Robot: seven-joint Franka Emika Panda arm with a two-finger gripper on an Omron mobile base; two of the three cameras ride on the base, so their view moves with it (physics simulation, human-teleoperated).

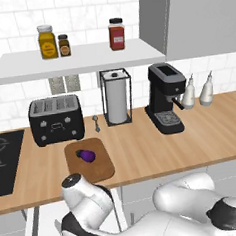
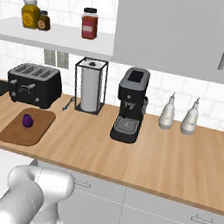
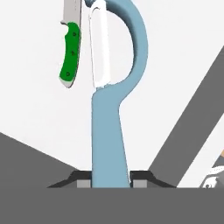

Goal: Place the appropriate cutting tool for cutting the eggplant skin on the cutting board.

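Pincer [image 3: 111, 183] clamped on the peeler [image 3: 111, 109], apparently in a drawer; next, lift it to the board [image 1: 89, 161].

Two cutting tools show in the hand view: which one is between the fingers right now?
The light-blue peeler: its handle runs down between the fingertips of the shut gripper. The green-handled knife lies apart, beside the peeler's curved head.

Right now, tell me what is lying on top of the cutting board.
Only the eggplant lies on the cutting board, near its middle. The board around the eggplant is bare. The peeler is clamped in the gripper, beside the green-handled knife.
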